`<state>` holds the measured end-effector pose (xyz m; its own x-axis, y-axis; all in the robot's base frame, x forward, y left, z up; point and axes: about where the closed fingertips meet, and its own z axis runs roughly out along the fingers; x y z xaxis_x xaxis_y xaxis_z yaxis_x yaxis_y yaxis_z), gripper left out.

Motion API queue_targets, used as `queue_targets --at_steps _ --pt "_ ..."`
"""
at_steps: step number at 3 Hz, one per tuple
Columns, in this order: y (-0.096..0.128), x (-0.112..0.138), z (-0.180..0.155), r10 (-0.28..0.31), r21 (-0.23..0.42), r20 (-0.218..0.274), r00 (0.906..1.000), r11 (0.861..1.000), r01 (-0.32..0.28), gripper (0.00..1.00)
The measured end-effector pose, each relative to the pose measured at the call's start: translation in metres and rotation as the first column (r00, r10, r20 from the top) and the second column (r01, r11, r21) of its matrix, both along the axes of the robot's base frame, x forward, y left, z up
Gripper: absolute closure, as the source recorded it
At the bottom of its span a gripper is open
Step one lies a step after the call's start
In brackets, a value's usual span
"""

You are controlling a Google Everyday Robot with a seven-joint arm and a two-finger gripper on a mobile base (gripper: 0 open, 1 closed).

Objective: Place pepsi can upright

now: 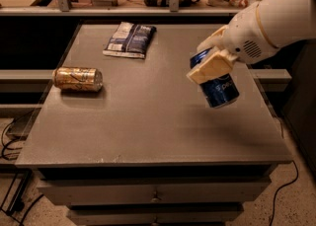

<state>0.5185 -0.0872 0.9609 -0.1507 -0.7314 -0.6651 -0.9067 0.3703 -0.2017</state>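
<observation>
The blue pepsi can [219, 89] hangs in the air over the right part of the grey table [148, 126], tilted with its base pointing down and to the right. My gripper [210, 62] is shut on its upper half; a cream finger [211, 67] lies across the front of the can. The white arm [276, 20] comes in from the upper right. The can's top shows above the front finger.
A gold can [78, 79] lies on its side at the table's left. A dark blue snack bag [129, 39] lies flat at the back middle. A shelf with boxes and bags runs behind the table. The table's right edge is to the right of the can.
</observation>
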Motion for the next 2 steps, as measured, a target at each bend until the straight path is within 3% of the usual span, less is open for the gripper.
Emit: queue_targets --at_steps 1,2 --pt "0.010 0.002 -0.006 0.027 0.008 0.030 0.9992 1.000 -0.027 1.00" --pt "0.030 0.014 -0.006 0.096 0.055 0.123 0.9878 0.993 -0.103 1.00"
